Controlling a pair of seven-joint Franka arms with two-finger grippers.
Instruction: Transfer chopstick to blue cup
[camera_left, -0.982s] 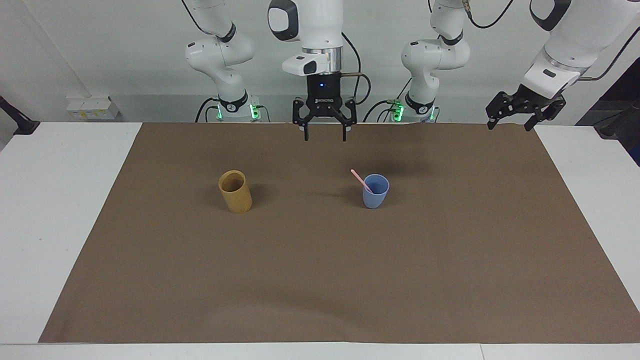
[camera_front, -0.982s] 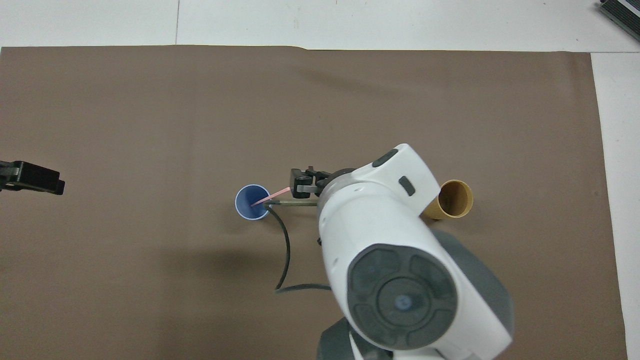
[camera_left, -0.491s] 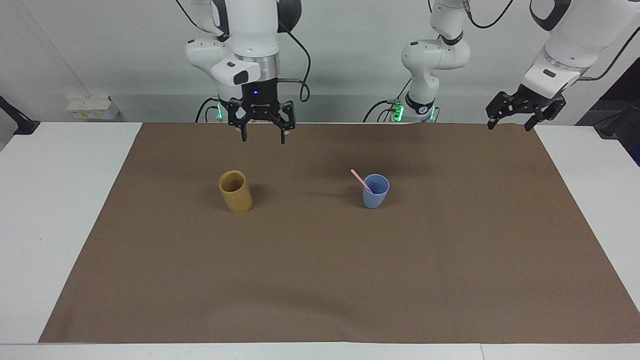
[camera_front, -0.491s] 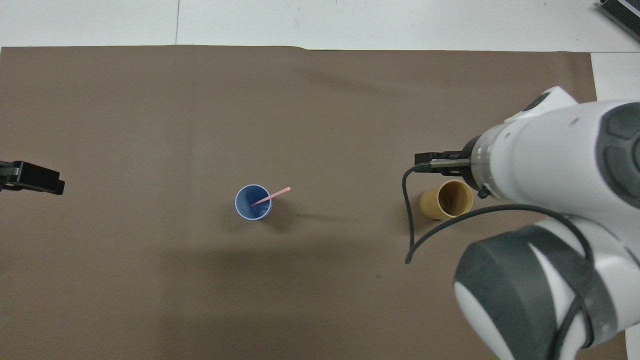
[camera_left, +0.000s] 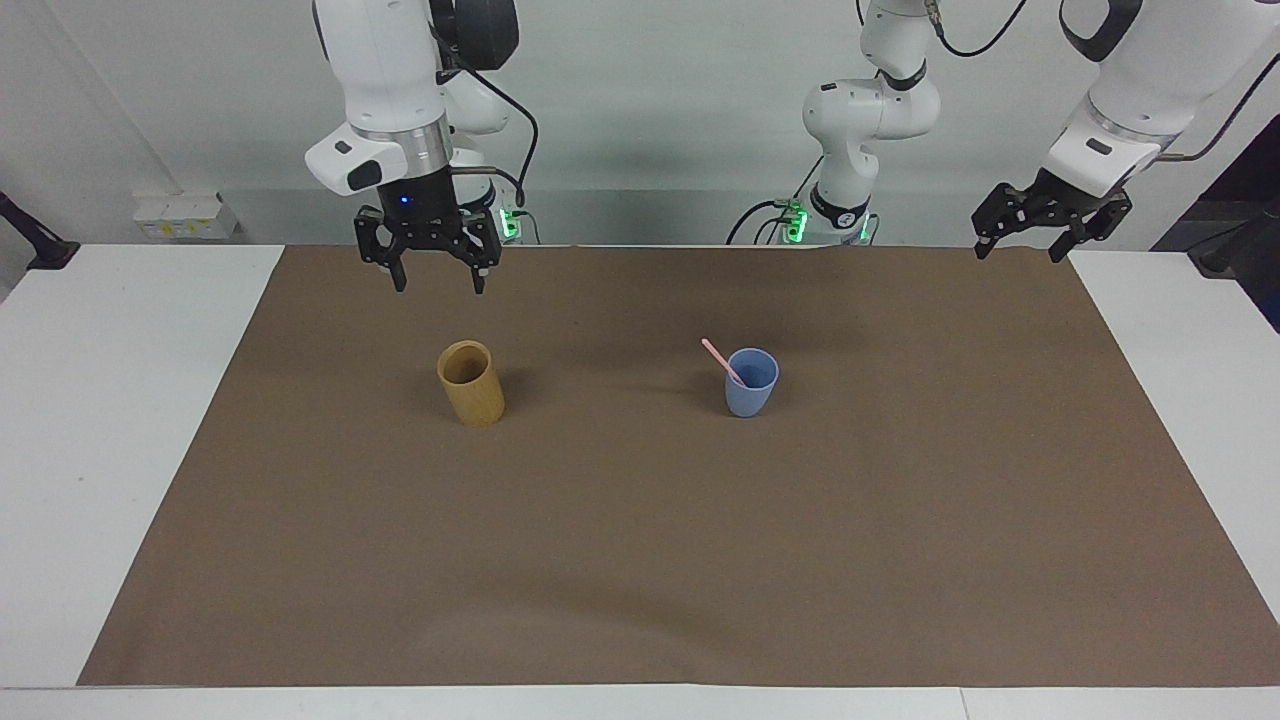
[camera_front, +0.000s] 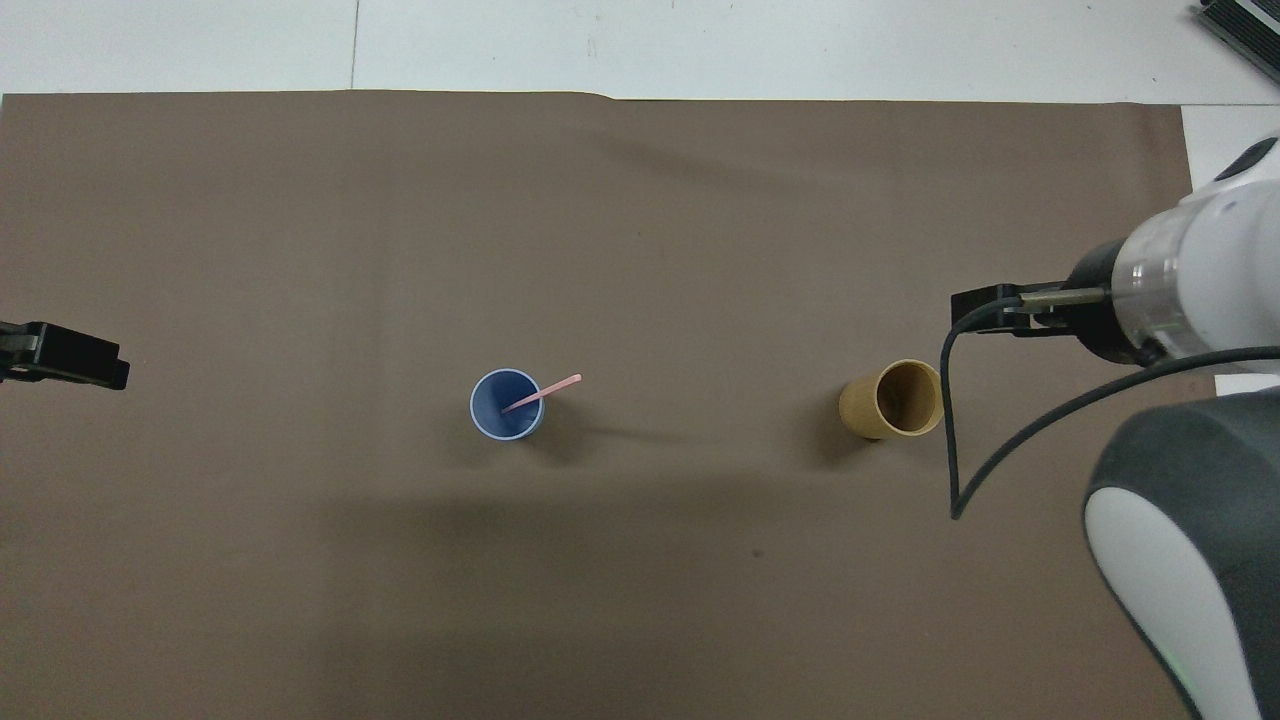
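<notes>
The blue cup (camera_left: 750, 386) stands upright on the brown mat, also in the overhead view (camera_front: 507, 405). One pale-pink chopstick (camera_left: 719, 360) leans in it, its top end sticking out over the rim toward the right arm's end (camera_front: 548, 391). My right gripper (camera_left: 439, 287) is open and empty, raised over the mat by the tan holder. My left gripper (camera_left: 1018, 251) is open and empty, waiting raised over the mat's edge at the left arm's end.
A tan-yellow cylindrical holder (camera_left: 470, 384) stands upright toward the right arm's end, looking empty in the overhead view (camera_front: 893, 400). The brown mat (camera_left: 640, 560) covers most of the white table. The right arm's cable (camera_front: 960, 440) hangs beside the holder.
My right gripper has swung away from above the blue cup toward the right arm's end, past the tan holder. The chopstick stays in the blue cup. The left arm has not moved.
</notes>
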